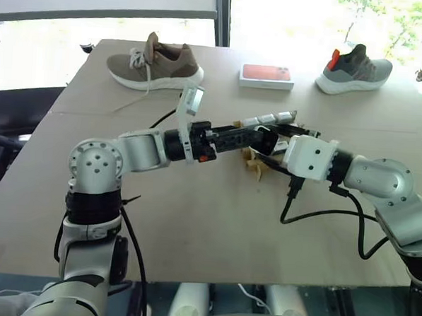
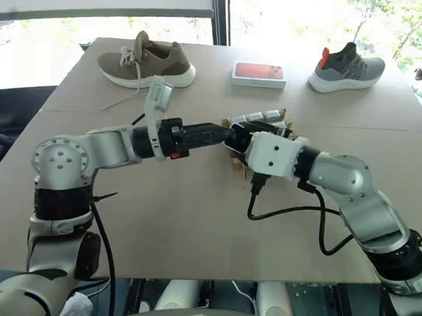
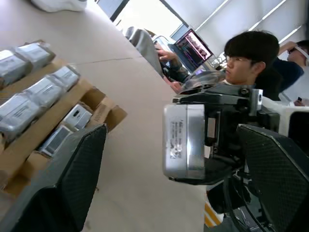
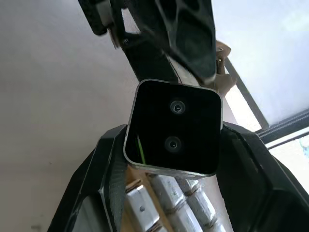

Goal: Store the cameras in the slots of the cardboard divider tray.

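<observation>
Two claws meet over the middle of the bench. My right claw is clamped on one camera, its two black fingers pressed against opposite sides of the silver-grey block, whose black face with two small round lenses fronts the right wrist view. My left claw stands with its fingers spread wide, though not fully, and holds nothing; the same held camera sits in the gap between them, its labelled silver side toward that wrist, apart from both fingers. The left arm reaches level across the bench toward the right claw. The cardboard divider tray lies on the bench just beyond and beneath the two claws, and several cameras already stand in its slots in rows, some wrapped in clear film. At the far edge of the bench are a brown shoe on my left, a flat white box with a red top in the centre, and a grey shoe on my right. A seated person faces a screen in the background of the left wrist view.
</observation>
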